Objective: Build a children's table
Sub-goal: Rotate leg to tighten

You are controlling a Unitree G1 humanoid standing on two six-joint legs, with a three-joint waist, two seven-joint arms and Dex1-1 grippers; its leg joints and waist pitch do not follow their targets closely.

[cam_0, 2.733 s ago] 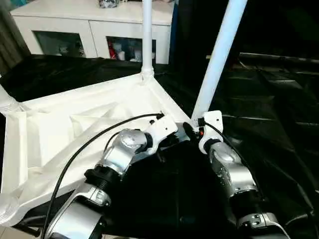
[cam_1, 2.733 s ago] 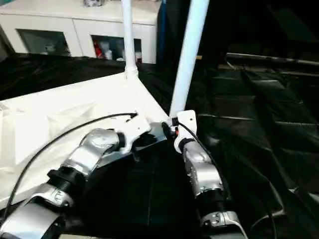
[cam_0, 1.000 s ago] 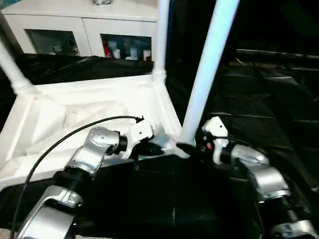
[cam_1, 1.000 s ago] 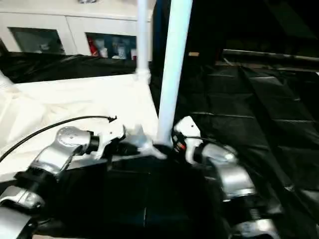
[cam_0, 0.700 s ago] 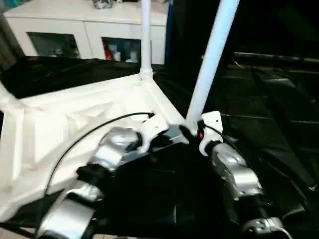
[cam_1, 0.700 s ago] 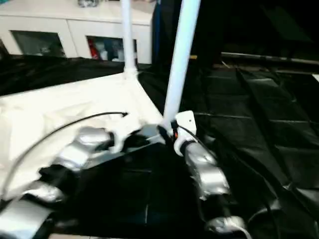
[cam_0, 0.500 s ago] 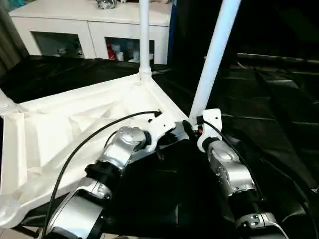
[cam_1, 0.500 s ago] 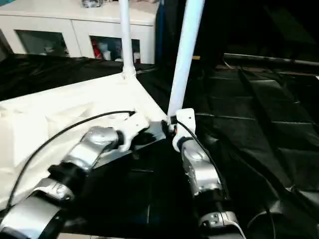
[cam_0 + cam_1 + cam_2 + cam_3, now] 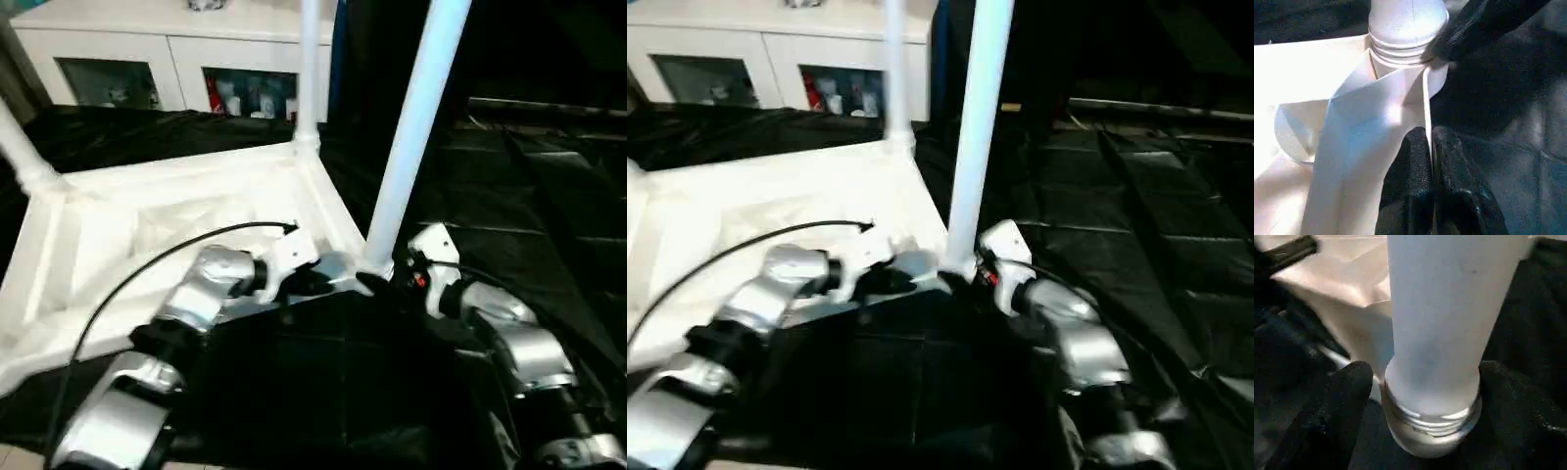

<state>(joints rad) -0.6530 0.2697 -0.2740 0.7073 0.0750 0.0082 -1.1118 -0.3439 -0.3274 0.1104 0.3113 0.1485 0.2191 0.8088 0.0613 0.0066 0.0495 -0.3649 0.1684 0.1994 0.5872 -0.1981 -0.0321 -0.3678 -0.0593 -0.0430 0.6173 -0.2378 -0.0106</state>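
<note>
While our left fingers (image 9: 1431, 161) keep pinching the top's (image 9: 118, 225) rim on the counter (image 9: 549, 196), right fingers (image 9: 1347, 396) stand apart round the near leg (image 9: 407, 137), loosened vs. before; prob. leg's seated.

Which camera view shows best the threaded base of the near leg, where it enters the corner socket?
The right wrist view: the near leg's threaded base sits close up between the right end effector fingers. The left wrist view shows it farther off, and in the left eye view it is small.

Silver forearms, blk cable on left, white wrist housings.
</note>
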